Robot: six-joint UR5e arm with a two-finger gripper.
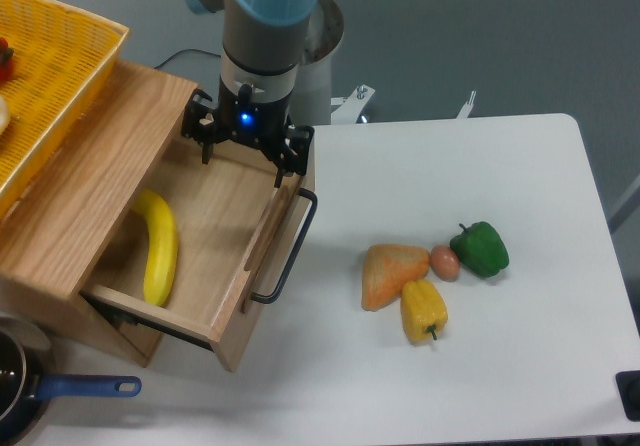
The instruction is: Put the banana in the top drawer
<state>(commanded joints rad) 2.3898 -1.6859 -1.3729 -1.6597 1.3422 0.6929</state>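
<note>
The banana [160, 247], bright yellow and curved, lies inside the top drawer [216, 218] along its left side. The light-oak drawer is pulled out, and its black bar handle [290, 249] faces the table. My gripper [244, 164] hangs above the drawer's far right corner, open, with nothing between its fingers. It is well clear of the banana, up and to the right of it.
A yellow mesh basket [50, 76] sits on the cabinet top at the left. An orange wedge [389, 272], a yellow pepper [423, 311], a small brown egg-like item [445, 262] and a green pepper [480, 249] lie on the white table. A blue-handled pan [30, 394] is at bottom left.
</note>
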